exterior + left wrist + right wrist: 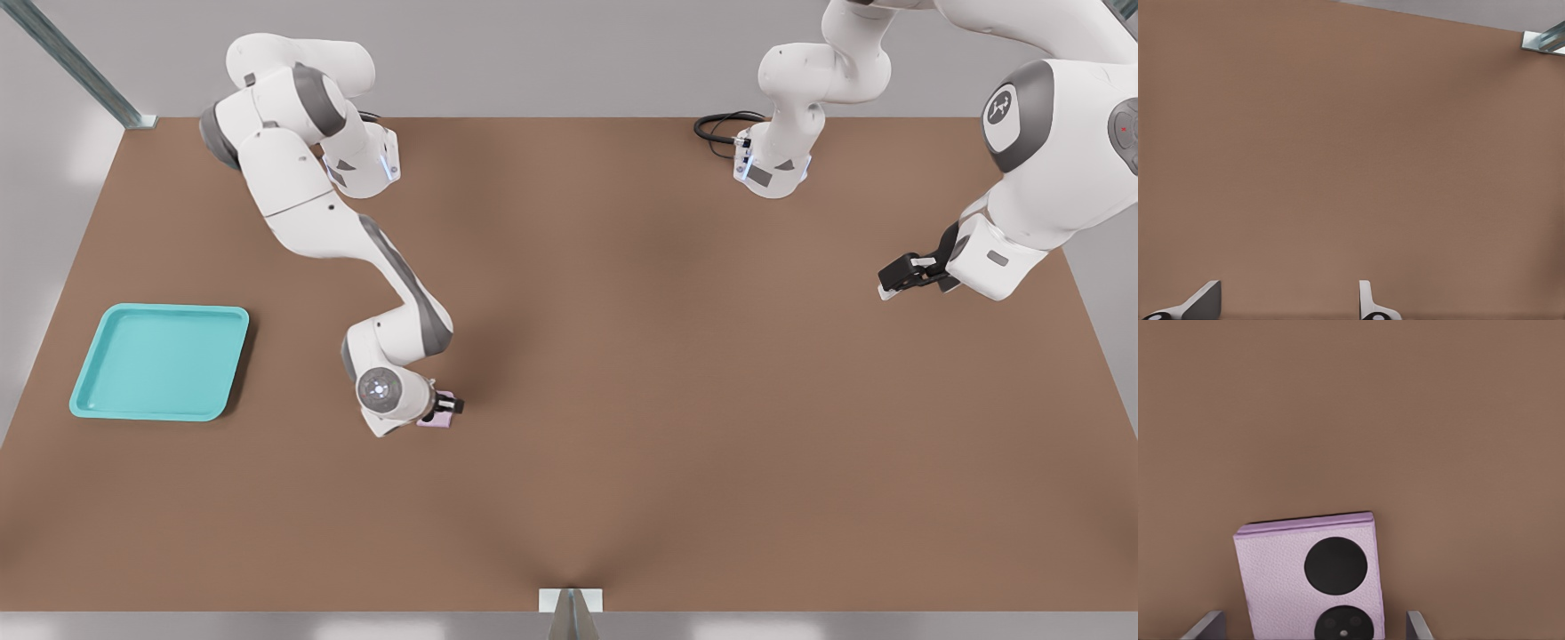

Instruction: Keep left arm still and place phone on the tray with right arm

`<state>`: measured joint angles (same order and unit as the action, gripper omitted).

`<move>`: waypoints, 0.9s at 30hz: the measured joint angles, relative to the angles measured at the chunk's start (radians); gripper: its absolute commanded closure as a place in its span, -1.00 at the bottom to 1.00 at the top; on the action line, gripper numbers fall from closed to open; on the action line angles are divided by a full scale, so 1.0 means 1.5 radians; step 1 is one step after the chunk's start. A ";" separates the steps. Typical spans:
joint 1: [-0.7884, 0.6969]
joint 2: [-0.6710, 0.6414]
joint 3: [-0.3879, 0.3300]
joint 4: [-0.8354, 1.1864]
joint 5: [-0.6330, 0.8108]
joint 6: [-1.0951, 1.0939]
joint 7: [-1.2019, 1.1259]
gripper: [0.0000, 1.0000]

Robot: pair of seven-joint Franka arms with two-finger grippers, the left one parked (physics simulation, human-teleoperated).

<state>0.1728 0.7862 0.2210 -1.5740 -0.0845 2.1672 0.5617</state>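
The phone (pixel 436 424), a pale pink-lilac slab with two round black lenses, lies flat on the brown table a little left of centre in the front view. In the right wrist view the phone (pixel 1271 587) lies lens side up. My gripper (pixel 444 409) hangs directly over it and is open. Its two grey fingers (pixel 1205 625) stand on either side of the slab, each with a small gap to the phone's edge. The turquoise tray (pixel 160 360) rests on the table far toward the front view's left, well apart from the phone, with nothing in it.
The parked arm (pixel 1022 178) hovers over the table's edge on the front view's right. A black cable (pixel 720 126) loops by its base at the back. A metal bracket (pixel 570 606) sits at the near table edge, and a metal post (pixel 133 117) at the back-left corner.
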 measured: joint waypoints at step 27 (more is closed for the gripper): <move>0.001 0.019 0.013 -0.008 0.002 0.042 -0.067 -0.66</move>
<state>0.1748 0.8154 0.2411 -1.5865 -0.0822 2.2306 0.4615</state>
